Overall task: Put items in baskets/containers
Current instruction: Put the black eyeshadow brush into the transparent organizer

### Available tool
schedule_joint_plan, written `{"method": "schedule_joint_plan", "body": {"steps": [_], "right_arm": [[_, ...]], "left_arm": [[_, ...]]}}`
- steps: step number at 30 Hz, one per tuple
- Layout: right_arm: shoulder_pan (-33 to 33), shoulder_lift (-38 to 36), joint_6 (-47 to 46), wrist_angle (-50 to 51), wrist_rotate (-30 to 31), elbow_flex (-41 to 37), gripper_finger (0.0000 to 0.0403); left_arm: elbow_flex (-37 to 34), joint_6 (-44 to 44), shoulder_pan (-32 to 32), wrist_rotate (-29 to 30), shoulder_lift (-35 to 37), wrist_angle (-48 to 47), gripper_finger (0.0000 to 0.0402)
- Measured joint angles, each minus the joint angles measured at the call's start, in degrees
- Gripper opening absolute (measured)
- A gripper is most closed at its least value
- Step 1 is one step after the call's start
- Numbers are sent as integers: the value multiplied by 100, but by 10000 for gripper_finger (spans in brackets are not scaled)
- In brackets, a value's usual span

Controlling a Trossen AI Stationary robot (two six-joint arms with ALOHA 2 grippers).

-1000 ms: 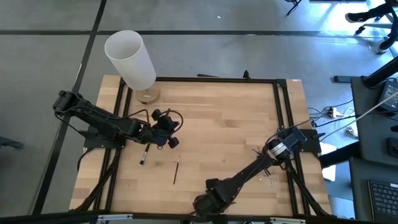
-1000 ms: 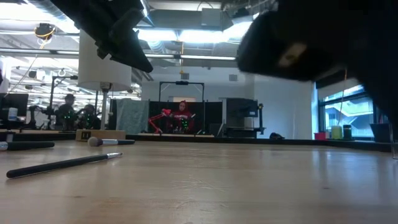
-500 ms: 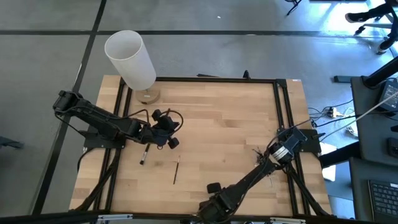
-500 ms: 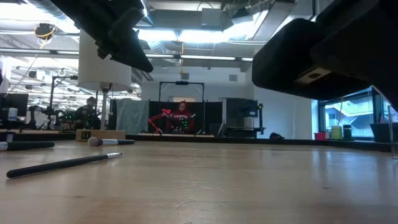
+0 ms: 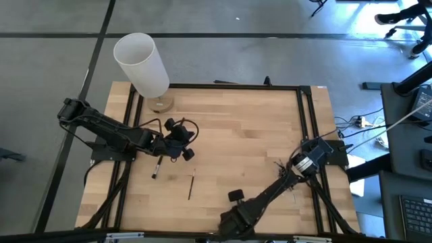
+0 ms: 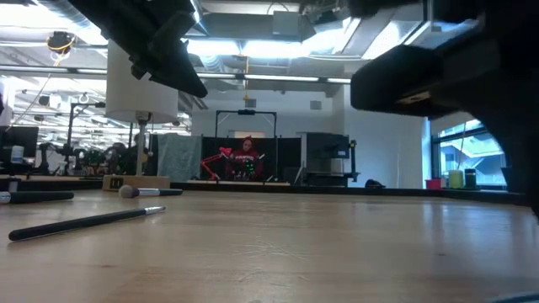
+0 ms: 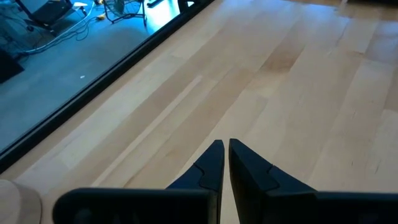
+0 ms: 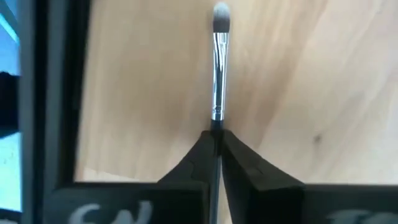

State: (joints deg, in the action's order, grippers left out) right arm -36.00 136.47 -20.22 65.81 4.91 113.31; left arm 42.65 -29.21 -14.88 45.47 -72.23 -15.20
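The right gripper (image 8: pixel 216 138) pinches the dark handle of a makeup brush (image 8: pixel 218 62), its two fingers closed together on the shaft; the silver ferrule and pale grey tip stick out past the fingertips over the wooden table (image 8: pixel 298 74). In the high view this gripper (image 5: pixel 235 196) sits at the lower centre of the frame, close to the table's near edge. Up and to the left, the left gripper (image 5: pixel 188 154) hovers with its fingers (image 7: pixel 211 163) pressed together and nothing between them. Just beside it a dark-handled brush (image 5: pixel 156 168) lies on the wood, and a thinner brush (image 5: pixel 191 184) lies a little to its right. A tall white cylinder (image 5: pixel 142 64) on a round wooden base stands at the table's upper-left corner.
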Motion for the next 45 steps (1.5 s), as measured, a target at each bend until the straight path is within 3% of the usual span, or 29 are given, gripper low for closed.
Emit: {"method": "schedule_joint_plan", "body": {"steps": [15, 21, 26, 30, 37, 45], "right_arm": [[210, 98, 11, -445, -370, -506, 18], [170, 113, -14, -256, -351, -269, 19], [139, 89, -140, 391, 2, 333, 20], [162, -97, -690, 1049, 1182, 412, 19], [72, -1334, -2021, 2453, 2218, 223, 22], [-282, -3289, -3384, 2488, 2643, -810, 24]], "left_arm": [[0, -4, 1, -210, 0, -11, 20], [0, -4, -1, -199, 0, -28, 20], [0, -2, -1, -192, 0, -41, 20], [0, -4, 0, -192, 0, -101, 20], [2, -58, -8, -308, 0, -134, 20], [2, -61, -10, -413, 0, -162, 20]]}}
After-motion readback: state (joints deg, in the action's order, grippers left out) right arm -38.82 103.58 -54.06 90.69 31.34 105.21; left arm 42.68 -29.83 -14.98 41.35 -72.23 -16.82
